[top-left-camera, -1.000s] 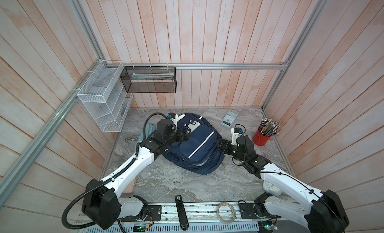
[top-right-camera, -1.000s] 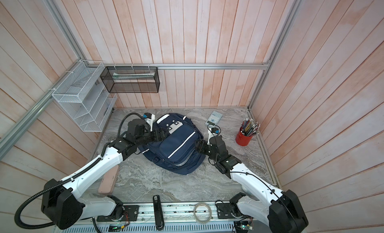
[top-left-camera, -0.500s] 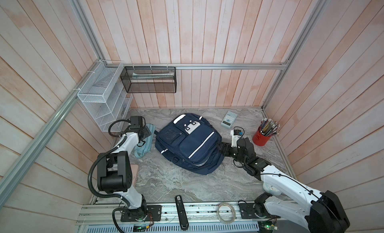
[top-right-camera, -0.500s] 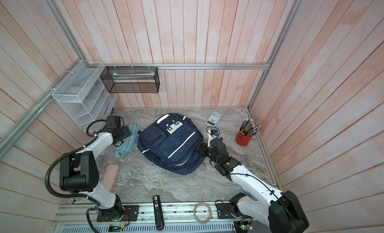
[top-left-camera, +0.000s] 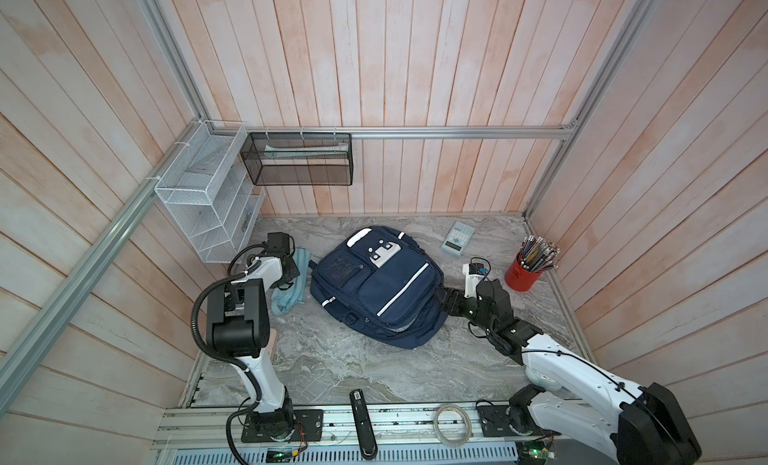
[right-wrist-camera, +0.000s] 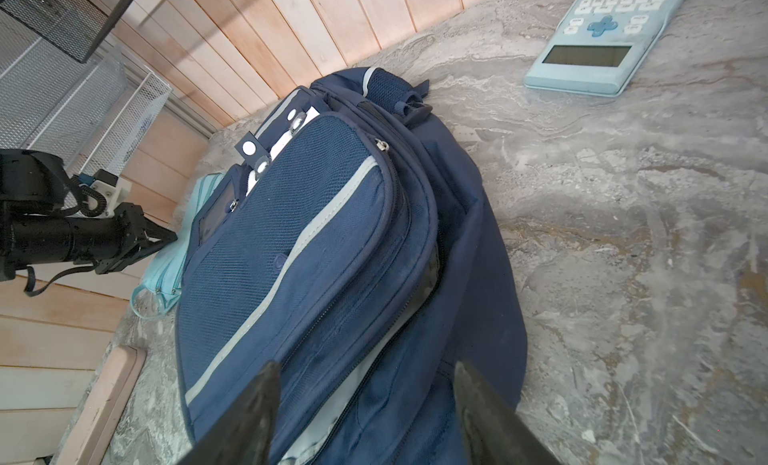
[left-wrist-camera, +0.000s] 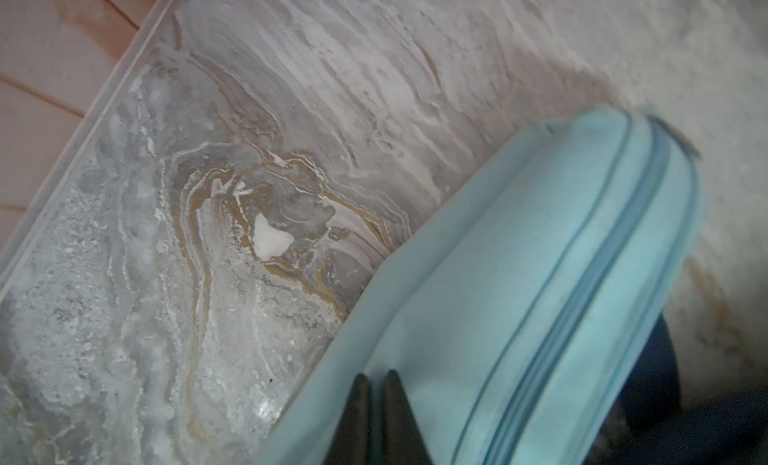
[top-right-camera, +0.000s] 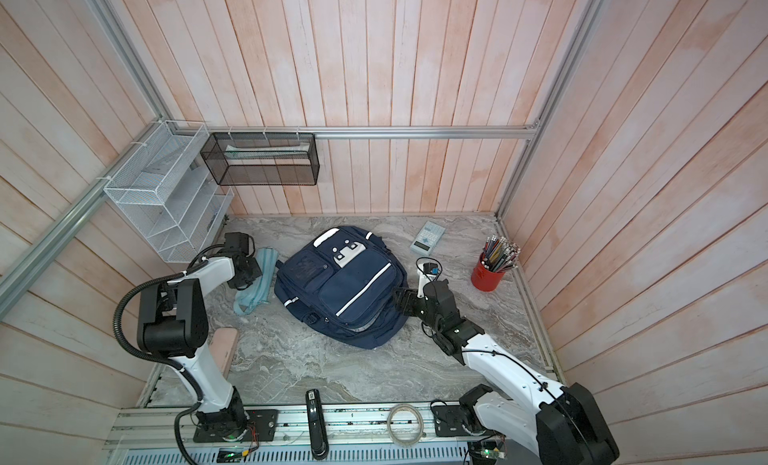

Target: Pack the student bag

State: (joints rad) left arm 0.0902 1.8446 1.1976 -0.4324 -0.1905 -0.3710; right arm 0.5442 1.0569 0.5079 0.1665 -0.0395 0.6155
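Left arm (top-left-camera: 266, 269), jaws together; right arm (top-left-camera: 573, 367), jaws apart.

My student bag (top-left-camera: 376, 288) is matt navy woven cloth, its pockets coarse-meshed, with pale smooth stripes. Under it, the tabletop (top-left-camera: 332, 359) looks like smooth grey veined stone, faintly glossy. The pouch (left-wrist-camera: 519, 276) is soft matt light-blue fabric. The walls (top-left-camera: 415, 68) are pale wood planks. The wall rack (top-left-camera: 199, 201) is white wire mesh. My right arm (top-left-camera: 573, 371) wears a glossy white plastic shell.

Left end effector (left-wrist-camera: 376, 375) now over pouch (left-wrist-camera: 519, 276)
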